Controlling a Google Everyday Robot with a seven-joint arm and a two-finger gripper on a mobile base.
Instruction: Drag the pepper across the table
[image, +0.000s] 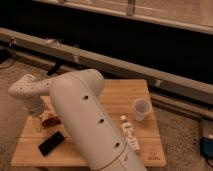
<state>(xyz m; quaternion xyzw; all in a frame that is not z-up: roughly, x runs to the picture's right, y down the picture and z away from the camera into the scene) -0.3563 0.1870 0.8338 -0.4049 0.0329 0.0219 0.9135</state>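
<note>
Looking at the lower left of the frame: the pepper (50, 121) lies on the table (122, 95), a small glossy dark red-brown sliver, long axis roughly left-right, sitting just right of the gripper (36, 121). Gripper hangs off the white arm (82, 115) at the left edge of the tabletop, tip down near the wood. Whether it touches the pepper, can't tell; it looks right beside it at least. Gripper state: cannot tell.

Handling guess: pepper is light, small, smooth-skinned, so likely slippery and prone to roll or spin about its long axis if pushed off-centre. Probably firm enough to push without squashing, thin stem end likely weaker. Wood planks look flat and low-friction, so a drag should need little force. Best contact, in my judgement: the thick mid-body, pressing down lightly or pushing broadside, not at a tip, otherwise it pivots away.

Nearby stuff: black phone (51, 143) lies flat just below the pepper, lower left, close but apart. White bottle (129, 133) lies on its side lower centre-right, partly behind the arm. Translucent cup (141, 109) stands upright at centre-right. The arm's big link hides the middle of the table, so the path rightward is partly unseen. Risk: dragging downward would bump the phone.
</note>
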